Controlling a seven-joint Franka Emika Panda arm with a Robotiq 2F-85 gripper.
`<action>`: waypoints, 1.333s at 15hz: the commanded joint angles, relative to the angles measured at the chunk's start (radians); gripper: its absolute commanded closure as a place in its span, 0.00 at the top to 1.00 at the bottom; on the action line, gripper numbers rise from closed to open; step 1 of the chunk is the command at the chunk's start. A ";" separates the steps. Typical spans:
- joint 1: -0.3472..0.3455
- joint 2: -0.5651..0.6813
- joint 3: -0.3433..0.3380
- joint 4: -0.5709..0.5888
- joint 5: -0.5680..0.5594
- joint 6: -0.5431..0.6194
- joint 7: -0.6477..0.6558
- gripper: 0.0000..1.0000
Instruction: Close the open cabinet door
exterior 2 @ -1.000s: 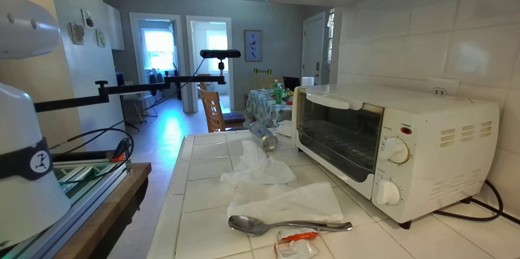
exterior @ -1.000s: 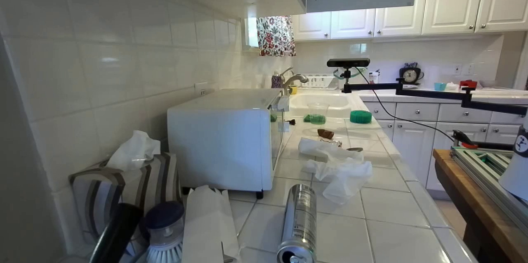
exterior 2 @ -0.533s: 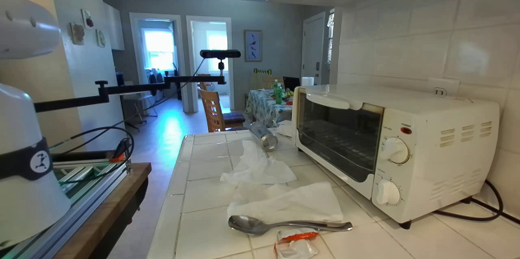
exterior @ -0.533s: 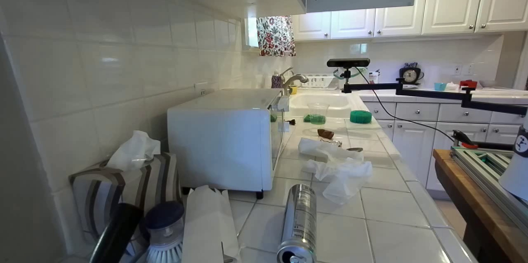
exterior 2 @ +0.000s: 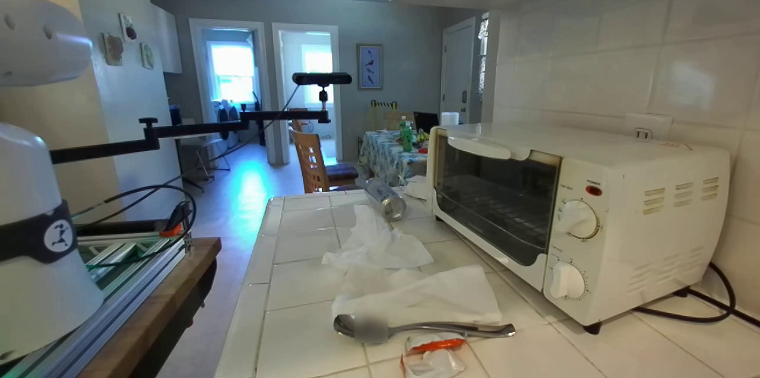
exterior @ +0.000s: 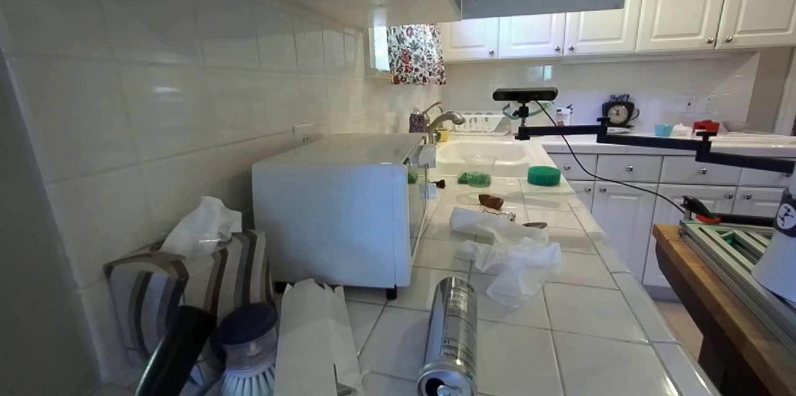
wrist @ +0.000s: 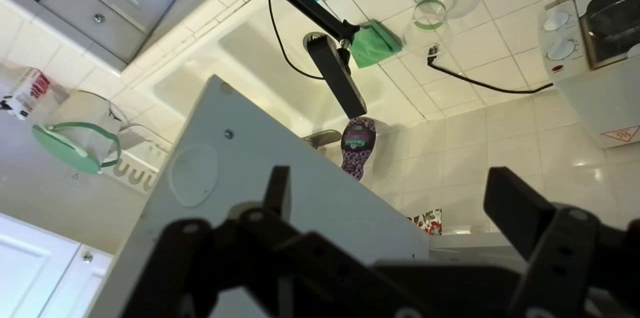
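At left in the wrist view, the cabinet door point(wrist: 240, 168) stands open, inner face apparently showing; further right, before it, the gripper point(wrist: 390, 185) — fingers parted, holding nothing. Closing likely calls for rounding the free edge, then pressing the outer face close to that edge — steadily, until the door seats.

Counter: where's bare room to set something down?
Bare tile: between silver can, crumpled paper and counter's front edge; narrower, between can and toaster oven. Crowded: beside the oven, with striped tissue box and dish brush; around spoon and wrapper.
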 commanded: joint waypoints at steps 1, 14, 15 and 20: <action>-0.006 0.025 -0.042 0.042 -0.013 0.004 0.009 1.00; 0.002 0.098 -0.210 0.143 0.015 0.074 -0.096 1.00; 0.011 0.099 -0.222 0.151 0.021 0.074 -0.116 1.00; 0.019 0.121 -0.253 0.191 0.027 0.062 -0.171 1.00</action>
